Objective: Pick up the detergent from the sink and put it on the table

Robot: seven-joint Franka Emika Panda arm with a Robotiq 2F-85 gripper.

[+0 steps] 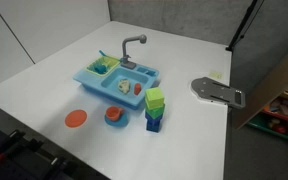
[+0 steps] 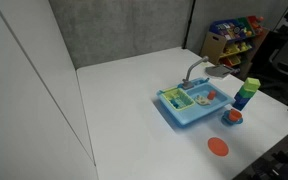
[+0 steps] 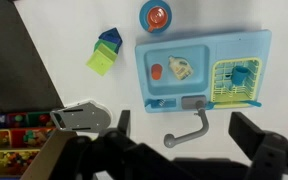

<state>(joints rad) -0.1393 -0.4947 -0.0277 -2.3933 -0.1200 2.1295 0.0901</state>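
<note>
Where an exterior view looks across the white worktop point(image 1: 44, 80), the light blue sink point(image 1: 84, 76) sits near its middle, with the grey faucet point(image 1: 132, 45) on the far-edge side. The pale detergent point(image 1: 125, 87) lies in the open basin beside an orange-red piece point(image 1: 137, 88). An orange disc point(image 1: 76, 118), a small bowl point(image 1: 114, 115) and stacked blocks point(image 1: 155, 108) stand towards the near edge.

In an exterior view from another side, the sink point(image 2: 179, 118) is clear, but the bottle is too small to pick out.

The wrist view looks down. The detergent point(image 3: 182, 68) lies in the larger compartment, and a green-and-yellow rack point(image 3: 234, 80) fills the other. The jaws are spread wide and empty, on the faucet side.
</note>
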